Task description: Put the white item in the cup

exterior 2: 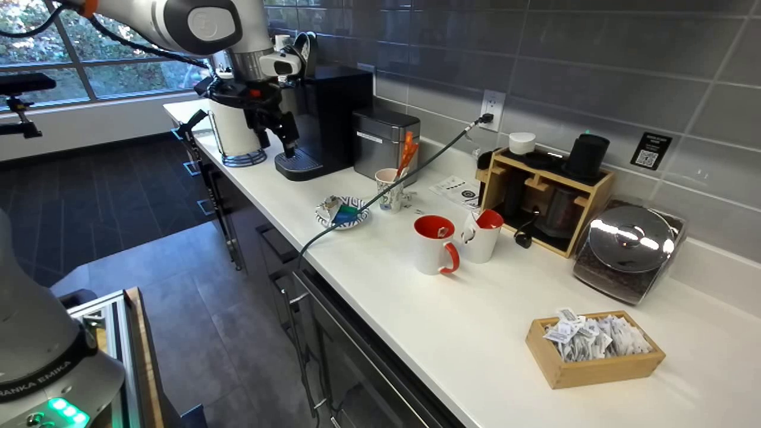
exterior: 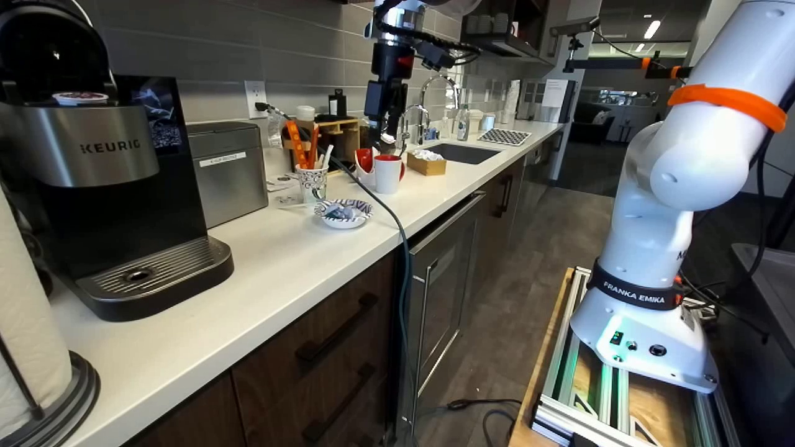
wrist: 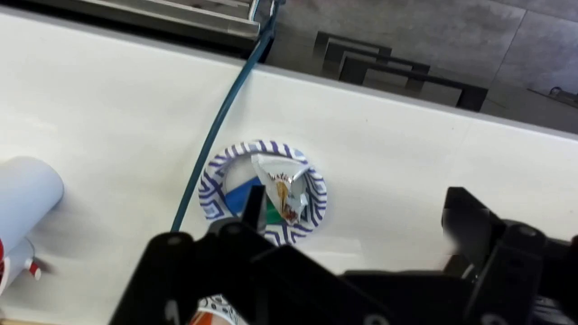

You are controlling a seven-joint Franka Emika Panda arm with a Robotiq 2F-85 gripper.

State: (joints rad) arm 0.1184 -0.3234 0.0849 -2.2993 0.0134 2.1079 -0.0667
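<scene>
Down below the jaws lies the white packet (wrist: 282, 186).

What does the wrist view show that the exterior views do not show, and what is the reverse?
Wrist view only: distinct brown print on the white packet. Exterior views only: the wooden sachet box, the wall outlet and the robot's base. Shared: the patterned dish, the mugs and the teal cable.

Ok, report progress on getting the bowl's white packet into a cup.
Done: nothing visible; the printed white packet lies in the patterned paper bowl. In hand: nothing; the pincer is open. Remaining: grasp, carry and release it, probably into a red-lined mug.
</scene>
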